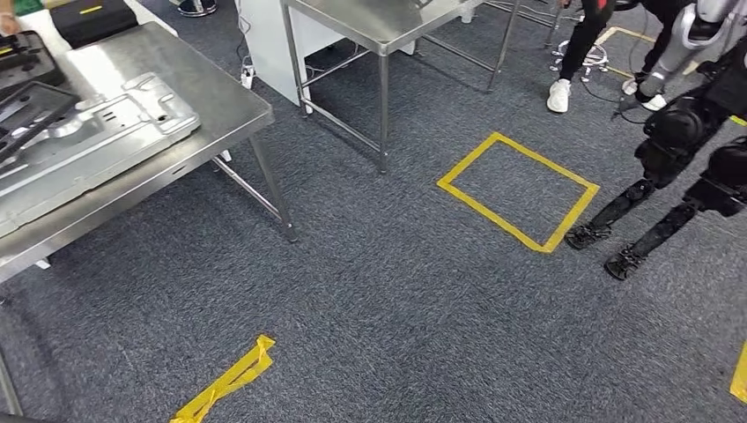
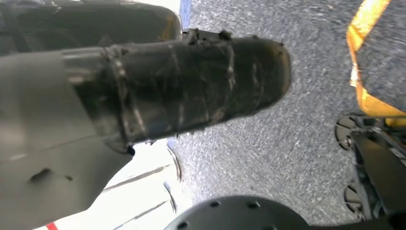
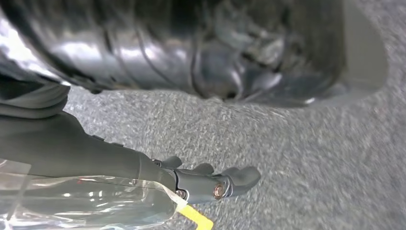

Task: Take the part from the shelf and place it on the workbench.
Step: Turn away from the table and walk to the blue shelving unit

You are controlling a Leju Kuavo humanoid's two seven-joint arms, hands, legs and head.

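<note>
**A:** What's closest in?

**B:** The left hand point(image 2: 191, 86), dark and taped, hanging over grey carpet point(image 1: 396, 308). I cannot tell whether its fingers are apart or together. Same for the right hand point(image 3: 191, 52), which is blurred, and I see nothing held in either.

**A:** And the part?

**B:** A pressed sheet-metal panel point(image 1: 97, 132) lies flat on the steel table point(image 1: 238, 110), its long axis along the table's length. I judge that is the part, already set down. The table stands to the robot's left, so the left hand is nearer.

**A:** What else is around the table?

**B:** Black trays point(image 1: 26, 97) lie beside the panel. A second steel table point(image 1: 379, 26) stands beyond it, and a yellow tape rectangle point(image 1: 518, 189) is well off its corner. Another robot's legs point(image 1: 669, 194) stand farther still. A loose tape strip point(image 1: 229, 379) lies on the carpet in front of the table.
</note>
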